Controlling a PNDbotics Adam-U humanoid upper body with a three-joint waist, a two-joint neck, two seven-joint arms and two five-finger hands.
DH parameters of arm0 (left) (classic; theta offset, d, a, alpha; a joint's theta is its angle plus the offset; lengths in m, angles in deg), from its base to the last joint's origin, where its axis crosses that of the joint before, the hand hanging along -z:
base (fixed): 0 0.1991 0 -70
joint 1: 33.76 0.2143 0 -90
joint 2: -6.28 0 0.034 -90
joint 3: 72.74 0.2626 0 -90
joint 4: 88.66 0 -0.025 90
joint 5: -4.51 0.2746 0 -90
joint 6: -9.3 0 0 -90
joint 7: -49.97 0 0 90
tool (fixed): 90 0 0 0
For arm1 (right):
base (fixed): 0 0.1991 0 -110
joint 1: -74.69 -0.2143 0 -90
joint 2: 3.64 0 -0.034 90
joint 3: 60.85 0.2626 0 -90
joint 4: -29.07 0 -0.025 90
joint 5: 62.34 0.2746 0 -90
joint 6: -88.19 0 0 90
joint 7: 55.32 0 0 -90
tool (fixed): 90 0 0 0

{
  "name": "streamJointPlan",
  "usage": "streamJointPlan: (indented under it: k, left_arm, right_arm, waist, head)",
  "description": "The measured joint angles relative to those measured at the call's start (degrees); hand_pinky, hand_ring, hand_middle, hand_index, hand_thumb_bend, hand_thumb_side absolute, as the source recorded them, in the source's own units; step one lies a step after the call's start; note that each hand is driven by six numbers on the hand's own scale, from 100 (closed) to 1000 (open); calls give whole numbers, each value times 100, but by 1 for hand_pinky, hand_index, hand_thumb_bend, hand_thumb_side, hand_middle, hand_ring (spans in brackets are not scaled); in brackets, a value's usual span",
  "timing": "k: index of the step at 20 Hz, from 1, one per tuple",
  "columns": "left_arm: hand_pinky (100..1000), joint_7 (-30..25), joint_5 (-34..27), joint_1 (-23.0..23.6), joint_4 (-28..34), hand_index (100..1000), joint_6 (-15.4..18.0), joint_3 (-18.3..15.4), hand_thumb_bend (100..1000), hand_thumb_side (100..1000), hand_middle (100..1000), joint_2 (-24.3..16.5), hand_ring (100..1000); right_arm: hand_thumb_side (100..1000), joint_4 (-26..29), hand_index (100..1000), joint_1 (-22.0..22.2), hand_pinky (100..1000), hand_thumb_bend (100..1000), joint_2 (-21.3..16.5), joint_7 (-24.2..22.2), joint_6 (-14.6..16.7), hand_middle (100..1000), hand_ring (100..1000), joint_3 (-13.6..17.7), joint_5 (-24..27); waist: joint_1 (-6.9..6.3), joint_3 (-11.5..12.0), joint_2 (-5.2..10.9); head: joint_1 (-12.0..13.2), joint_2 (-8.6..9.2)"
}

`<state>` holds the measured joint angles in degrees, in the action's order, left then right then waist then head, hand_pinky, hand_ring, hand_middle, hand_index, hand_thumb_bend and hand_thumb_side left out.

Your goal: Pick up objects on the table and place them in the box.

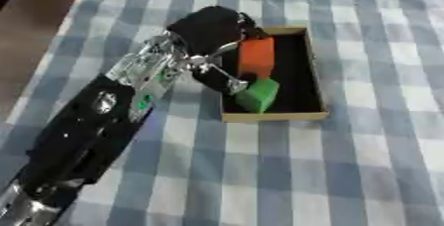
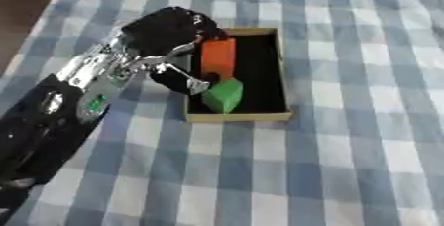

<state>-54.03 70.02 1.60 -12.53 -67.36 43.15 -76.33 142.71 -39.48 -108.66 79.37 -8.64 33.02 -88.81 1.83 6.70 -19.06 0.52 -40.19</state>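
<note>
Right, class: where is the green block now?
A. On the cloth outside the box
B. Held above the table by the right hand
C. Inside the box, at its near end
C: the green block lies inside the box, at its near end, below the orange block.

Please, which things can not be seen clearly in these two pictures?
- Left hand: blurred in both views, so its finger pose around the orange block is unclear.
- Box: near-left wall hidden by the hand.
- Green block: exact shape blurred.
- Right hand: outside both views.

Box (image 1: 276, 116) on checked tablecloth (image 1: 347, 170)
</note>
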Motion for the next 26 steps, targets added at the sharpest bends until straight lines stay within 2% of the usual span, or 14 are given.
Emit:
streamJointPlan:
  k: [2,3,4,5,6,9,11,15,16,18,21,26]
  left_arm:
    - [829,-7,139,16,16,971,1,0,530,601,875,0,901]
    - [841,-23,220,16,41,970,-8,0,525,610,881,0,912]
    - [855,-42,308,19,75,973,-25,-1,594,626,891,0,925]
    - [858,-63,391,26,107,974,-48,-2,604,633,893,0,929]
    - [876,-80,457,35,138,984,-76,-5,657,663,908,0,947]
    - [881,-98,591,64,235,992,-179,-35,685,655,911,0,952]
    - [880,-95,620,68,313,989,-226,-41,671,642,906,-2,950]
    - [868,-61,555,73,581,969,-285,-89,602,679,875,-25,935]
    - [856,-49,498,73,686,958,-300,-111,544,701,854,-60,921]
    - [833,-36,353,73,926,938,-350,-172,490,708,823,-144,897]
    - [802,-38,-137,73,1363,903,-503,-290,403,691,791,-289,862]
    - [785,-101,-1440,155,2253,888,-962,-567,268,724,772,-649,834]
  right_arm:
    - [1000,0,779,4,779,100,0,0,-2,750,757,0,5]
    - [1000,0,779,6,778,100,0,0,-2,749,757,1,9]
    - [1000,0,779,15,778,100,0,1,-3,749,757,1,13]
    - [1000,0,779,31,779,100,0,2,-4,749,757,1,15]
    - [1000,0,779,44,779,100,0,5,-8,749,757,2,16]
    - [1000,0,779,50,779,100,0,12,-14,749,758,2,17]
    - [1000,0,779,52,779,100,0,13,-15,749,758,3,17]
    - [1000,0,779,60,779,100,0,15,-17,749,758,3,17]
    - [1000,0,779,75,779,100,0,17,-19,750,758,3,17]
    - [1000,0,779,97,779,100,0,21,-23,750,758,4,17]
    - [1000,0,779,103,779,100,-1,22,-24,749,758,16,16]
    - [1000,0,780,106,779,100,-2,38,-11,750,759,37,6]
  waist:
    - [2,4,0]
    - [2,5,0]
    - [2,8,0]
    - [3,12,0]
    - [3,16,0]
    - [4,35,0]
    - [5,37,0]
    - [1,53,7]
    - [-3,61,18]
    - [-17,72,53]
    - [-45,77,87]
    - [-108,92,162]
  head:
    - [0,0]
    - [-1,0]
    - [-3,-1]
    - [-6,-1]
    - [-8,-2]
    - [-11,-2]
    - [-14,-2]
    - [-36,-4]
    - [-46,-6]
    - [-68,-9]
    - [-104,-16]
    - [-187,-99]
